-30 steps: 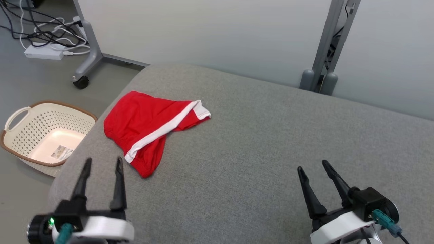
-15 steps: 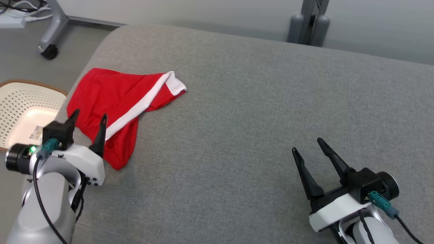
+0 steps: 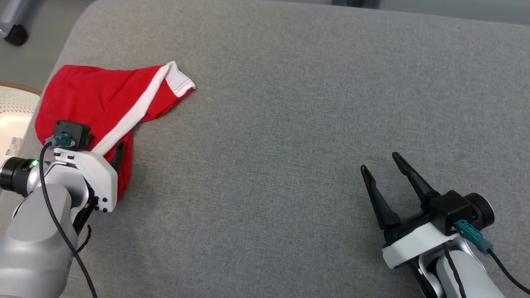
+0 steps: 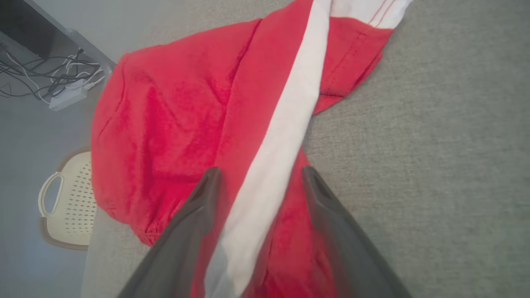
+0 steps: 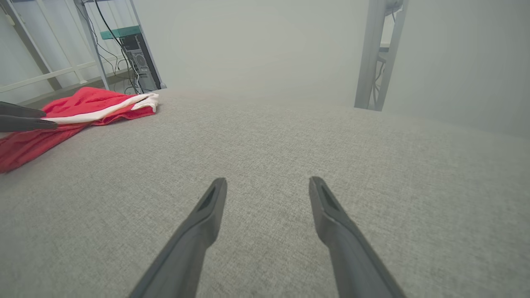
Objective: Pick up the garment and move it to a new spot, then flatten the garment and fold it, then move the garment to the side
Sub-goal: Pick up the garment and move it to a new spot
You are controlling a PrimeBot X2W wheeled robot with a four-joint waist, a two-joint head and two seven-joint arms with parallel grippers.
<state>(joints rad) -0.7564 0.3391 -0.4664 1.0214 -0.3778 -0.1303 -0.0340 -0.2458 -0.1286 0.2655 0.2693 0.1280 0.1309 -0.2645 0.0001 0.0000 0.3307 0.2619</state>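
Item: one garment (image 3: 83,97) — red cloth with a broad white stripe (image 3: 136,111) running along it and a white hem at the far end. It lies rumpled, neither flattened nor folded, on a grey fabric cushion (image 3: 290,124), near the cushion's far left corner and close to its left edge. Left gripper (image 4: 261,171): poised directly above the nearer part of the garment and pointing down at it, jaws wide, one dark finger on each side of the white stripe. Nothing is pinched between them, and whether the tips touch the cloth cannot be told. Right gripper (image 3: 380,162): low over bare cushion at the near right, well apart from the garment, jaws wide and holding nothing, fingers pointing away from the robot. On the floor beside the cushion's left edge: a cream perforated basket (image 4: 66,203) with a brown rim and a loop handle, a label or paper lying in its bottom — print too small to read. Further items on the floor beyond the garment: a black caster (image 3: 16,35), a tangle of cables (image 4: 37,72) and a white power strip (image 4: 68,94). Behind the cushion, in the right wrist view: a grey metal post (image 5: 374,54) against a pale wall, and a dark computer tower (image 5: 138,56) at the far left.
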